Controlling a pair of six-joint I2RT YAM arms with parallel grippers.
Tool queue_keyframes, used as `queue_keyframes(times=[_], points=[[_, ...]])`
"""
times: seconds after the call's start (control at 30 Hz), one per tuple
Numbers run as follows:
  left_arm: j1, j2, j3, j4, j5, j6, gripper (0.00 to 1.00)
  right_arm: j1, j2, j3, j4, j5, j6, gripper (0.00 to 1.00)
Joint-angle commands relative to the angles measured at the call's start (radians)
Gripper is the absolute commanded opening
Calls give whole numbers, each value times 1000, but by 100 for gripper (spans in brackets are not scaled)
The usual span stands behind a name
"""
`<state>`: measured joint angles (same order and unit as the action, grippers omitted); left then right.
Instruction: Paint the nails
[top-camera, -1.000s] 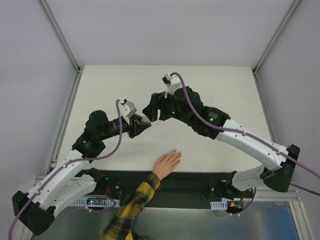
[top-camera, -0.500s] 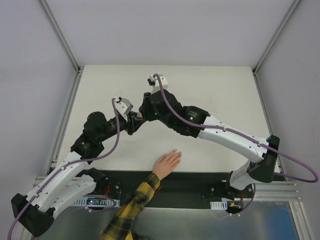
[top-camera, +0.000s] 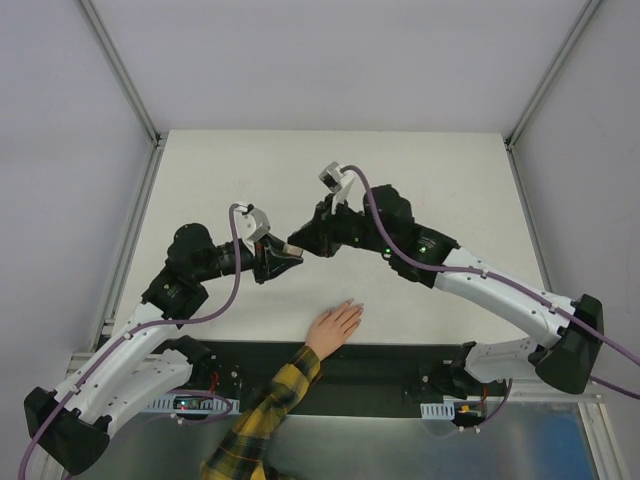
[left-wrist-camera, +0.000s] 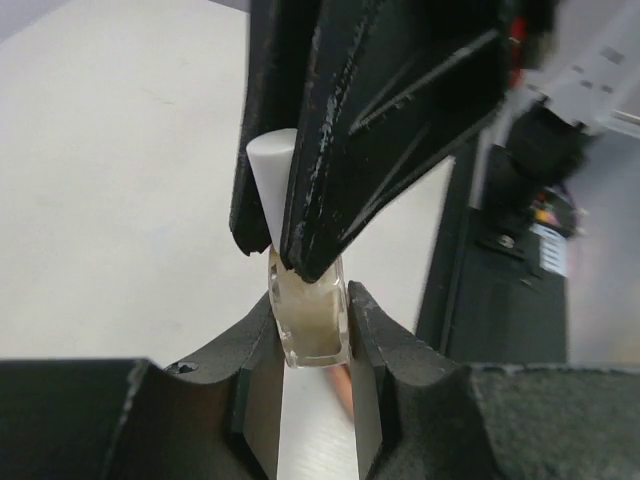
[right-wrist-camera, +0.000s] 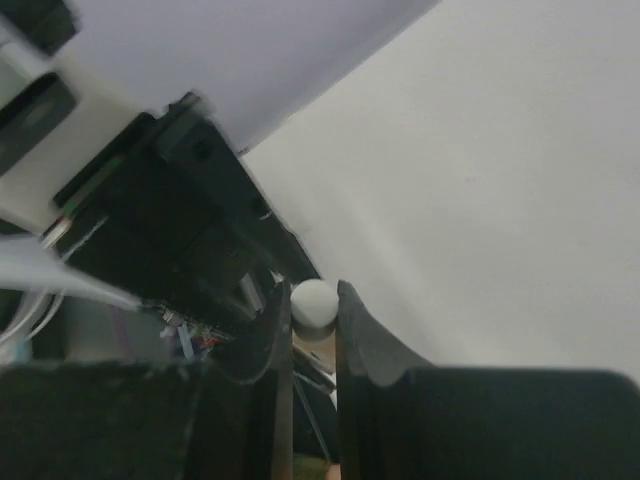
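Midair, left gripper grips bottle; right gripper clamps cap.

No legible text, label, brand or number anywhere; print on base sticker too blurred

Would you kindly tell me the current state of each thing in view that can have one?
left gripper: shut on the bottle.
bottle: clamped between the fingers, cap on its neck.
right gripper: shut on the cap.
cap: pinched; whether loosened cannot be told.
hand: lying flat on the table, fingers together.
nails: too small to tell if painted.
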<state>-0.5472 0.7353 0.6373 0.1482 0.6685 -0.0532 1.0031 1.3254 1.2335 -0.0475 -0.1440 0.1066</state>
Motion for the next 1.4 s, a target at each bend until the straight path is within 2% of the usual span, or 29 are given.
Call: queue_keyframes(times=[0.0, 0.03, 0.13, 0.3, 0.37, 0.4, 0.43, 0.53, 0.57, 0.6, 0.67, 0.7, 0.73, 0.8, 0.93, 1.07, 1.2, 1.27, 1.37], points=[[-19, 21, 21, 224, 558, -72, 0, -104, -14, -138, 446, -784, -29, 0], [-17, 38, 27, 225, 586, -79, 0, -112, -14, -137, 416, -839, -31, 0], [-13, 79, 51, 169, 619, -50, 0, -127, -40, -169, 429, -827, -39, 0], [24, 70, 44, 156, 498, -19, 0, -133, -61, -174, 425, -743, -25, 0], [30, 61, 41, 146, 427, -5, 0, -135, -78, -163, 378, -636, -18, 1], [33, 56, 39, 125, 357, 16, 0, -132, -83, -140, 298, -527, -15, 7], [33, 52, 41, 108, 317, 29, 0, -130, -87, -123, 260, -476, -15, 20], [33, 24, 35, 85, 165, 53, 0, -118, -101, -74, 124, -269, 8, 50], [33, 9, 32, 80, 131, 73, 0, -112, -110, -60, 94, -220, 7, 53], [33, 4, 32, 68, 65, 79, 0, -88, -115, -22, 10, -92, 13, 57], [32, -13, 36, 50, 2, 95, 0, -39, -109, 26, -46, 5, 4, 65], [32, -16, 36, 41, -15, 101, 0, -22, -100, 56, -134, 118, 7, 69], [27, -20, 39, 28, -41, 105, 0, -9, -85, 123, -165, 138, 4, 72], [23, -33, 42, 28, -66, 105, 0, 31, -37, 181, -245, 232, -2, 73], [7, -48, 44, 22, -102, 104, 0, 83, 29, 276, -290, 313, -13, 74], [-7, -66, 44, 21, -176, 99, 0, 123, 103, 363, -354, 391, -12, 70], [-14, -80, 42, 21, -214, 99, 0, 147, 156, 425, -396, 441, -12, 54], [-14, -85, 42, 21, -225, 96, 0, 158, 181, 438, -399, 446, -7, 52], [-19, -85, 44, 21, -210, 93, 0, 163, 201, 451, -399, 460, -5, 38]])
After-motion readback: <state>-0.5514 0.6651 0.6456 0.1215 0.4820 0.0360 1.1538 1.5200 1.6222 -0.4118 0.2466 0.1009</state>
